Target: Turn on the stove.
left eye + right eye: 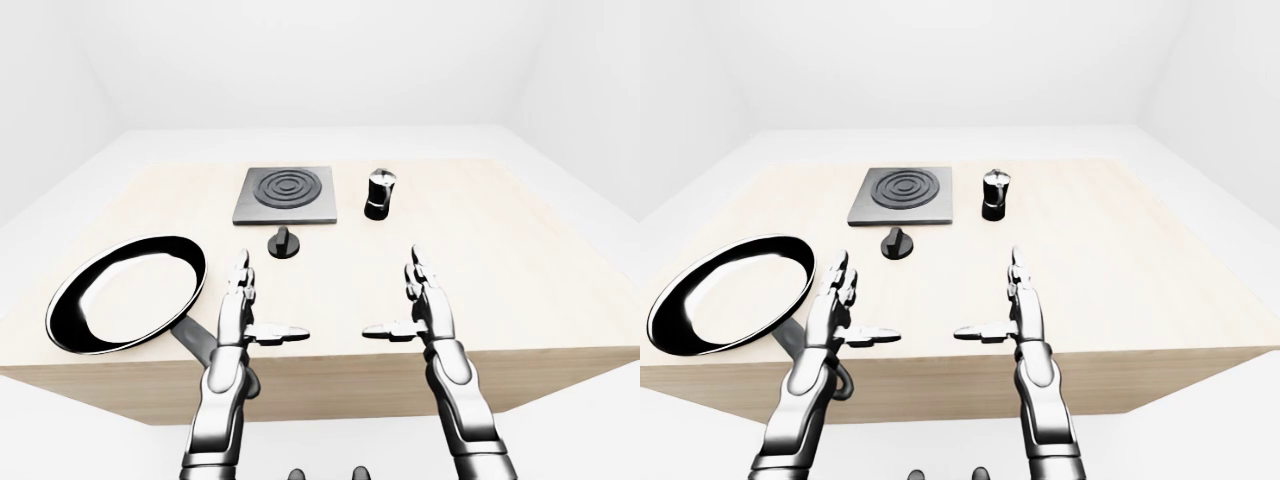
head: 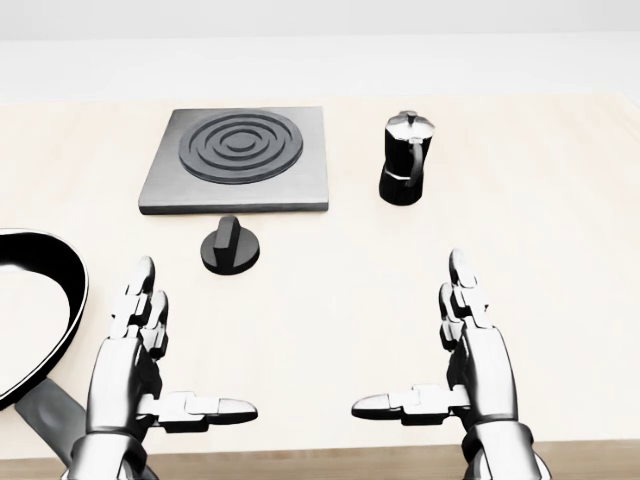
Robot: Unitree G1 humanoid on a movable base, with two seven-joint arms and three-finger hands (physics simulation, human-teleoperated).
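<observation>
Both hands hover over the near part of the wooden surface point(image 2: 560, 200), nothing grasped: left hand point(image 2: 140, 355) and right hand point(image 2: 470, 350) w/ fingers spread, thumbs pointing inward at each other. Stove point(image 2: 240, 160) sits toward the far side, centre-left; its black knob point(image 2: 230, 246) lies just near of it, apart from the plate. Risks: a reach from the left could clip the frying pan point(image 1: 125, 290), whose handle overhangs the near edge; a reach from the right might brush the moka pot point(image 2: 405, 160) beside the stove. Plenty of bare room btwn hands and knob, so approach looks open.
</observation>
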